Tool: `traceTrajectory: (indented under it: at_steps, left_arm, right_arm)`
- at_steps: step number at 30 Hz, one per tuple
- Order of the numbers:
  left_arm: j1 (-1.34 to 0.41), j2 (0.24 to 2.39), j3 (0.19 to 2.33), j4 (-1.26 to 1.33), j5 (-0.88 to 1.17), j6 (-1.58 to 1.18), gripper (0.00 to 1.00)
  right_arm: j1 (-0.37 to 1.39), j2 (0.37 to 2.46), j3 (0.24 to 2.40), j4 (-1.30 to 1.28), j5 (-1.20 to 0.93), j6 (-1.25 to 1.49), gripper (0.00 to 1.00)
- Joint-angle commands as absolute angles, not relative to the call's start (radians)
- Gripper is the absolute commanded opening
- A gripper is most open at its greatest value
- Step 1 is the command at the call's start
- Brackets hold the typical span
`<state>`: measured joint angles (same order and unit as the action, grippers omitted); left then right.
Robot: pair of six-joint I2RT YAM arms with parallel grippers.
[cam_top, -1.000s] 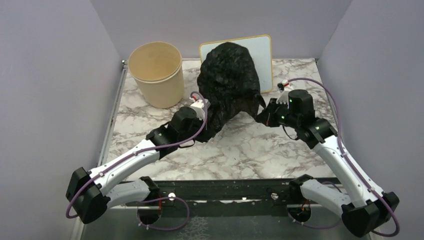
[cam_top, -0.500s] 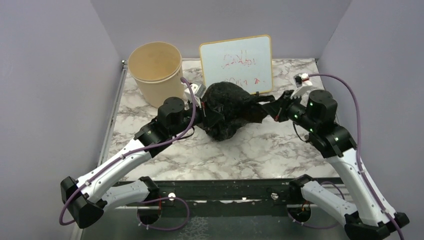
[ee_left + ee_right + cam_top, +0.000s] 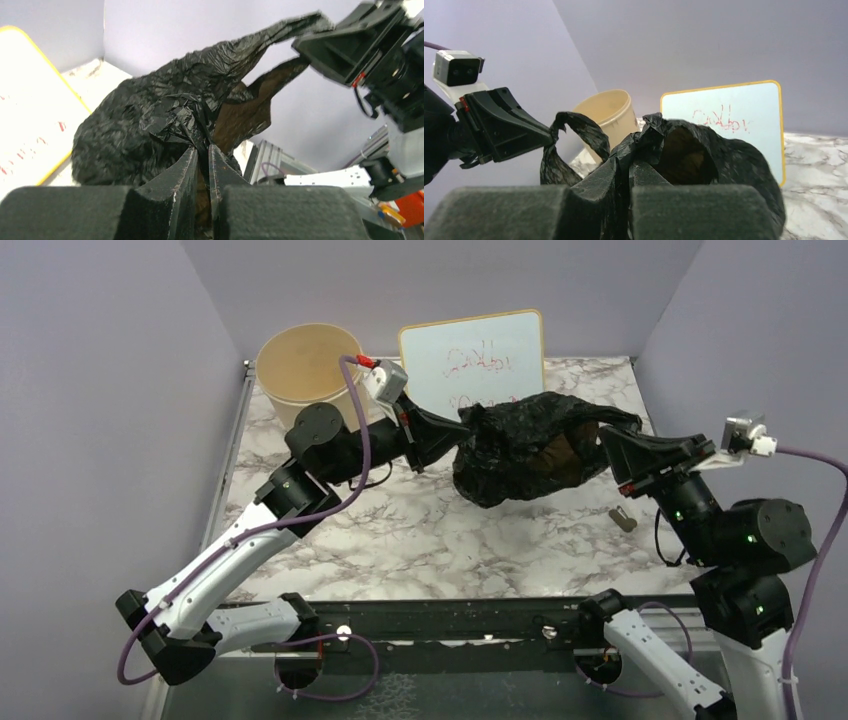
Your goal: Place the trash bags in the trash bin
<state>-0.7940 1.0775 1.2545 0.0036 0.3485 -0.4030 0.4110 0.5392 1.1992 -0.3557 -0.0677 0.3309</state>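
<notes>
A crinkly black trash bag [image 3: 525, 448] hangs in the air above the marble table, stretched sideways between both grippers with its mouth gaping. My left gripper [image 3: 458, 428] is shut on the bag's left edge; in the left wrist view the film [image 3: 165, 120] is pinched between the nearly closed jaws [image 3: 202, 151]. My right gripper [image 3: 608, 440] is shut on the right edge, and black plastic [image 3: 724, 160] is bunched between its jaws [image 3: 629, 164]. The cream trash bin [image 3: 308, 365] stands upright at the back left, behind the left arm and apart from the bag.
A whiteboard [image 3: 475, 352] with red writing leans against the back wall behind the bag. A small grey object [image 3: 622, 518] lies on the table [image 3: 430, 540] below the right gripper. Lilac walls close in both sides.
The bag stood as a tall lump before the whiteboard, sank to a low heap, and is now lifted and pulled wide. The left gripper rose toward the back; the right swung right.
</notes>
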Motion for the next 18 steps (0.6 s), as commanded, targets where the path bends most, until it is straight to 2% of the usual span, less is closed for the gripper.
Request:
traceTrajectory:
  at_steps: [1,5,10,14,16,18]
  left_arm:
    - [-0.796,1.091,1.184,-0.032,0.346,-0.41,0.15]
    - [-0.796,1.04,1.113,-0.064,0.257,-0.414,0.15]
    - [-0.795,1.042,1.101,-0.116,0.242,-0.409,0.16]
    - [-0.796,1.06,1.077,-0.141,0.222,-0.441,0.15]
    - [-0.797,1.063,1.059,-0.15,0.216,-0.445,0.26]
    - [-0.795,1.064,1.047,-0.191,0.167,-0.444,0.44]
  right_arm:
    - [0.41,0.708,1.236,-0.54,-0.115,0.286,0.07]
    - [0.411,0.832,1.196,-0.574,-0.289,0.319,0.04]
    - [0.41,0.892,1.091,-0.402,-0.565,0.418,0.07]
    - [0.41,0.925,1.071,-0.366,-0.632,0.452,0.04]
    - [0.41,0.932,1.081,-0.406,-0.566,0.45,0.04]
    - [0.411,0.938,1.096,-0.457,-0.468,0.443,0.04]
